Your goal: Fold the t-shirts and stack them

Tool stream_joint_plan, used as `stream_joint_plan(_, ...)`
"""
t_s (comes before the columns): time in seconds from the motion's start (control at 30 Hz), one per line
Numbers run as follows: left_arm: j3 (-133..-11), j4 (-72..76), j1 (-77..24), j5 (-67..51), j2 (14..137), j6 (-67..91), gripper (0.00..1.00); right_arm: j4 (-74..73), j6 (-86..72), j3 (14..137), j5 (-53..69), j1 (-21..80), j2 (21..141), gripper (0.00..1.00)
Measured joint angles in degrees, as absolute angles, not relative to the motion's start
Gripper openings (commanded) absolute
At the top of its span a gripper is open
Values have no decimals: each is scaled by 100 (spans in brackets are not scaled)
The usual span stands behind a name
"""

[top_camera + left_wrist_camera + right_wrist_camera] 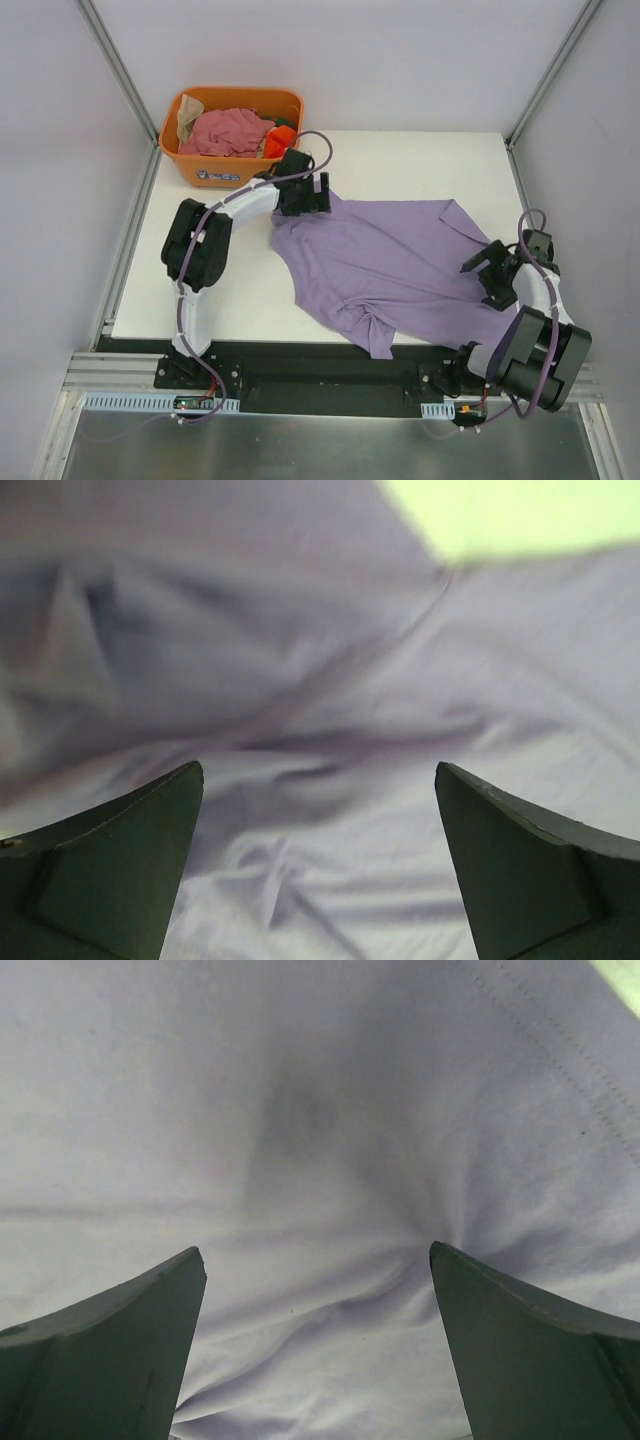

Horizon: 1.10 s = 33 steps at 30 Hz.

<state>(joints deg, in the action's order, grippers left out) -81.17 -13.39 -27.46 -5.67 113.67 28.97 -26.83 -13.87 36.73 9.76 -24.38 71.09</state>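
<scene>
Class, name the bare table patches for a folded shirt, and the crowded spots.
Free: far table strip right of the orange tub, beyond the lavender t-shirt; near-left patch between left arm and t-shirt. Crowded: tub corner, right edge.

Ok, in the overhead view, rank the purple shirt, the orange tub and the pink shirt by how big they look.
1. purple shirt, spread out
2. orange tub
3. pink shirt, bunched inside the tub, so only partly seen

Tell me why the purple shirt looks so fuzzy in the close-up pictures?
Left wrist view: the purple shirt is blurry, probably from the left gripper's fast motion, and the table corner glares pale yellow. Right wrist view: soft too, though its stitching shows. Top external view: sharp, evenly lit, soft shadows.
</scene>
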Motion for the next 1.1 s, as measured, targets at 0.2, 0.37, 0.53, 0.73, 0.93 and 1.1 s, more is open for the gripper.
stream_joint_plan(0.2,-10328,-1758,-2744,-143,12595,2255,99,-2801,-1125,3865,967,-2355,6901,96)
stream_joint_plan(0.37,-11384,-2401,-2810,178,13179,1986,99,-2838,-679,4230,742,-1420,6934,97)
stream_joint_plan(0.53,-10709,-2718,-2823,196,12575,2012,99,-2928,-156,5483,172,-187,7756,99)
stream_joint_plan(0.73,-8742,-2397,-3028,119,10753,2211,99,-3039,220,7229,-366,-97,9655,81)
stream_joint_plan(0.93,-7642,-1809,-3153,-3,10294,2451,99,-3328,484,8372,-642,-84,11124,69)
stream_joint_plan(1.1,-7404,-1647,-3142,-1,10753,2565,99,-3535,633,8825,-670,-69,11699,63)
